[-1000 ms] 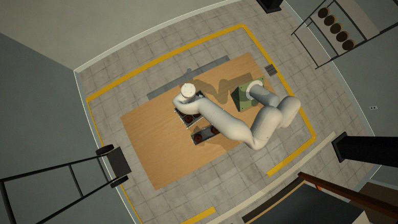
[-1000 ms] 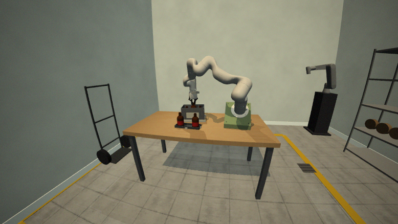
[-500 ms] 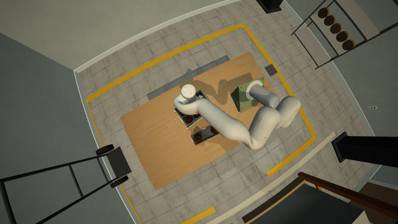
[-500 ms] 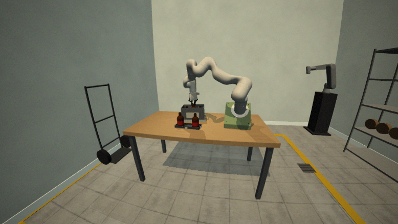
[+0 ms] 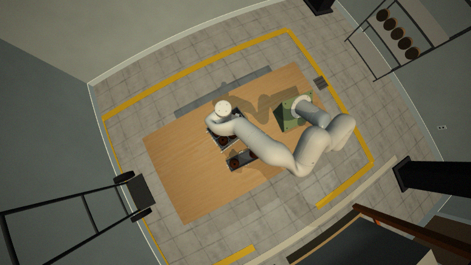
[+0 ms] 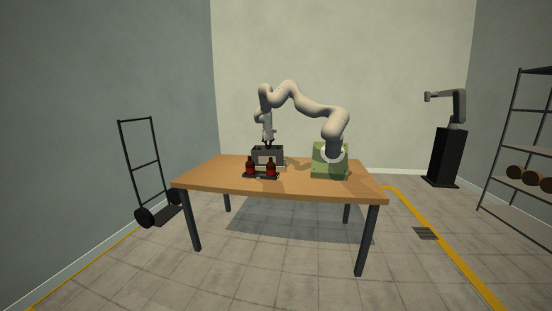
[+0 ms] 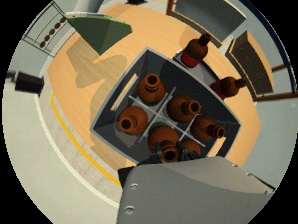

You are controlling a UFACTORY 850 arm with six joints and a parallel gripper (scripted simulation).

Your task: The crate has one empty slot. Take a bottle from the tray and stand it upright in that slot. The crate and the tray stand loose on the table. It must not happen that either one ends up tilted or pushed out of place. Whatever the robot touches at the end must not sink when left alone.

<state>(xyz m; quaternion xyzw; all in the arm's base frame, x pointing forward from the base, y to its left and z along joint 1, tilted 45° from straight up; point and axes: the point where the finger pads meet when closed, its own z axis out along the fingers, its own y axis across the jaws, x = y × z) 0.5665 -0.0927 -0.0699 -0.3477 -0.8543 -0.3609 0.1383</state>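
Note:
The grey crate (image 6: 267, 155) stands on the table with several brown bottles upright in its slots (image 7: 166, 117). My gripper (image 6: 268, 143) is right above the middle of the crate's back row and is shut on the neck of a brown bottle (image 7: 172, 153), which hangs upright with its body down inside the slot there. Whether its base rests on the crate floor is hidden. The dark tray (image 6: 261, 175) lies in front of the crate with two red-labelled bottles (image 6: 250, 165) (image 6: 270, 165) standing on it. In the overhead view my arm covers most of the crate.
The green robot base block (image 6: 329, 160) stands to the right of the crate. The tray (image 5: 240, 159) sits close beside the crate. A hand truck (image 6: 148, 173) stands off the table's left end, and shelves (image 6: 528, 154) at the far right.

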